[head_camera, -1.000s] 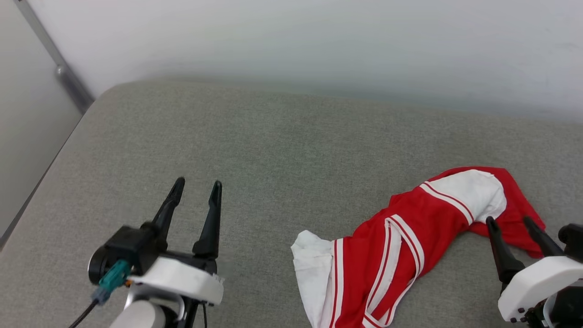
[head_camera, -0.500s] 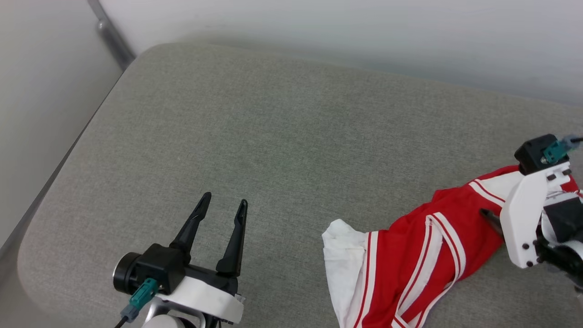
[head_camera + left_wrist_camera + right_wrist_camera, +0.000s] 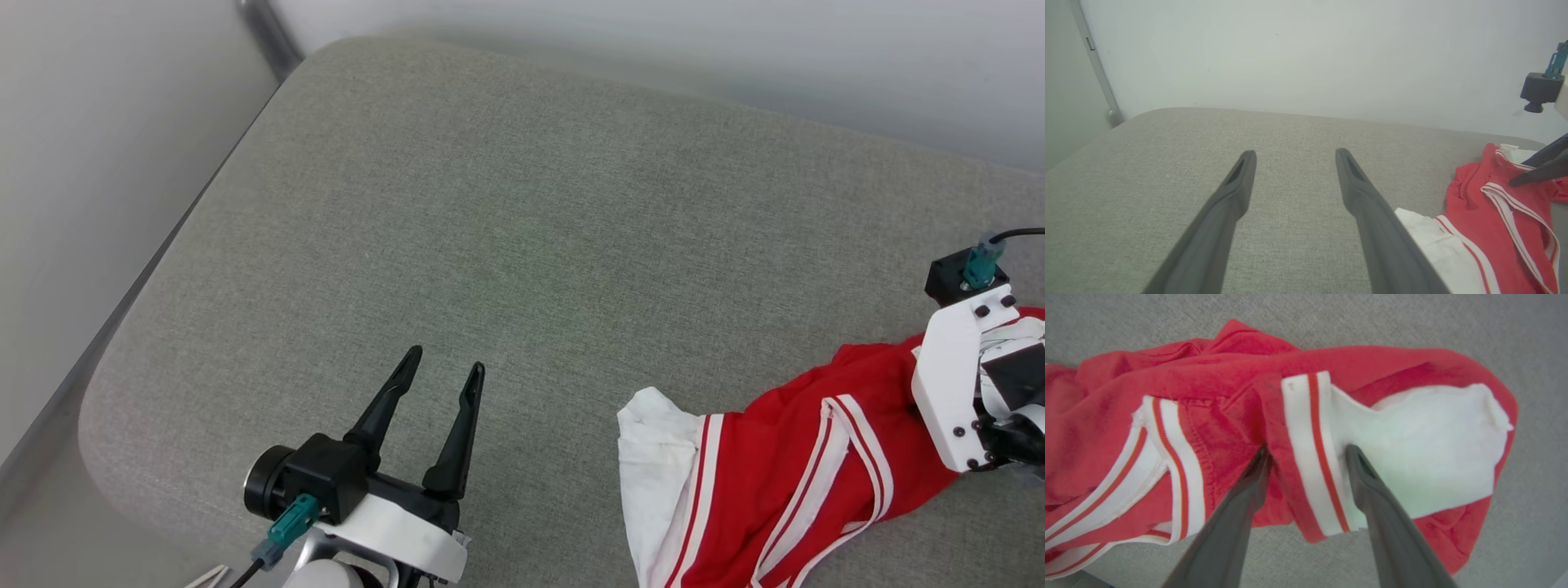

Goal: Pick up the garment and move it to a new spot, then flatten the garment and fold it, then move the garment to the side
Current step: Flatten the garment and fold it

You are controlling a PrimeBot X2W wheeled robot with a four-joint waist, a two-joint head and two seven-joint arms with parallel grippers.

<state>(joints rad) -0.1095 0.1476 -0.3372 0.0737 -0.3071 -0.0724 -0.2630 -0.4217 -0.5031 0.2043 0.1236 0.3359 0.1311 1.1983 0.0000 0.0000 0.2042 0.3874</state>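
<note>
Right claw down; astride garment

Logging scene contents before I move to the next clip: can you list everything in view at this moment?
garment: one, red with white sleeves and striped trim, crumpled on the cushion's right part
cushion: one, grey fabric, under the garment
wall: one, white, behind the cushion
post: one, grey metal, upper left against the wall
left end effector: one, dark fingers, open over bare cushion
right end effector: one, dark fingers, open, straddling the garment's striped trim
</note>
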